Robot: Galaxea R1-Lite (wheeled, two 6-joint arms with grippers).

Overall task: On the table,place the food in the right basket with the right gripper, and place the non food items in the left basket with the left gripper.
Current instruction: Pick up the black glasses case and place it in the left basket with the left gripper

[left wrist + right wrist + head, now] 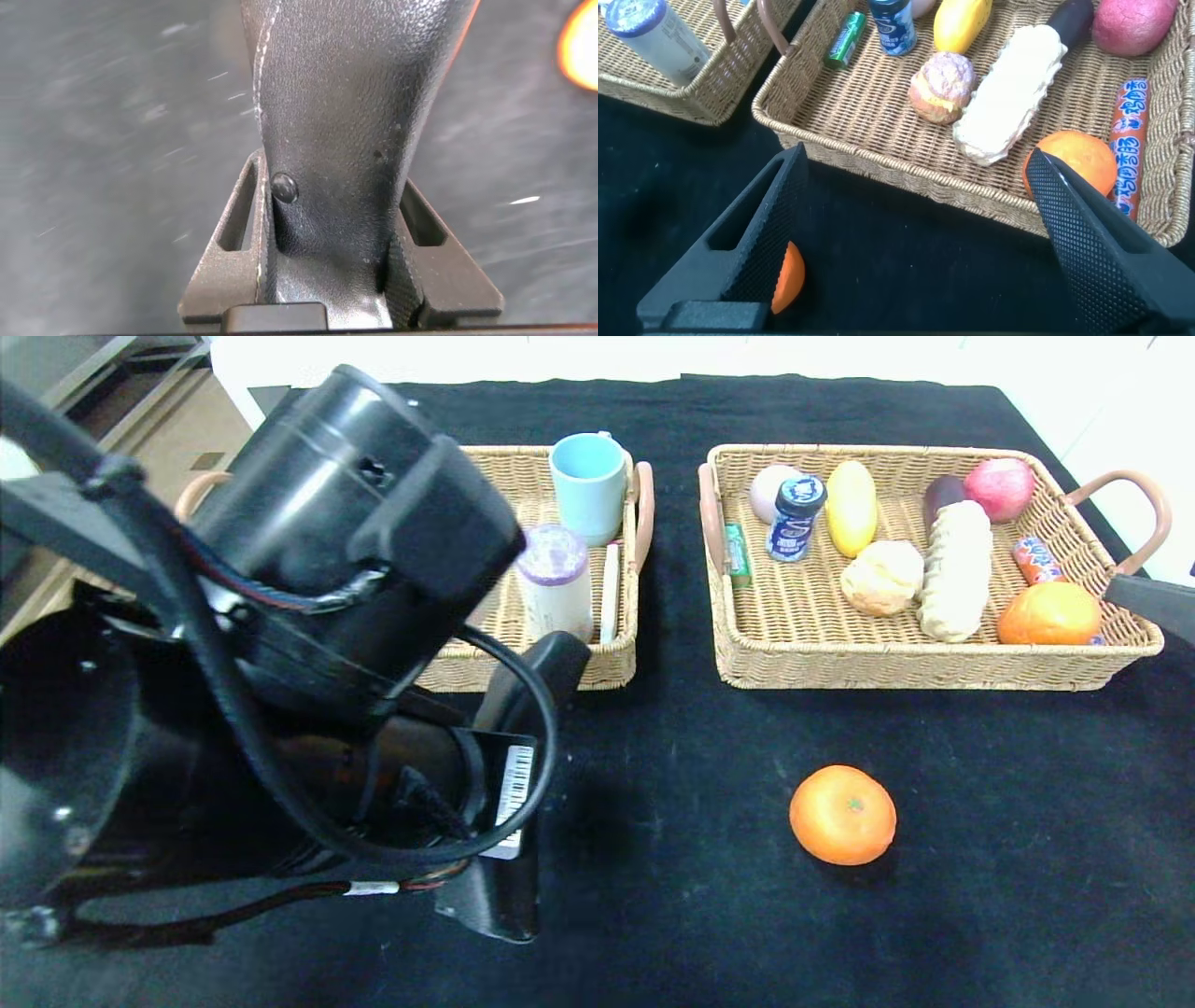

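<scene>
1. The step in hand is the non-food one. The left gripper [336, 233] is clamped on a black, long, leather-like case [355, 93], one finger on each flat side. It hangs over the black cloth table [672, 915], just at 6 o'clock of the left woven wicker basket [597, 667].
2. The case's long axis runs roughly from 6 to 12 o'clock, tipped slightly towards 1. Its rounded end points at the basket's near wall and looks to overlap it.
3. I judge the next move calls for carrying the case on towards 12 o'clock, clear over the wall, then letting go.
4. The right gripper [915, 168] stands spread wide and empty above the near rim of the right woven wicker basket [915, 667]. A round orange fruit [842, 814] waits on the table at that basket's 6 o'clock.
</scene>
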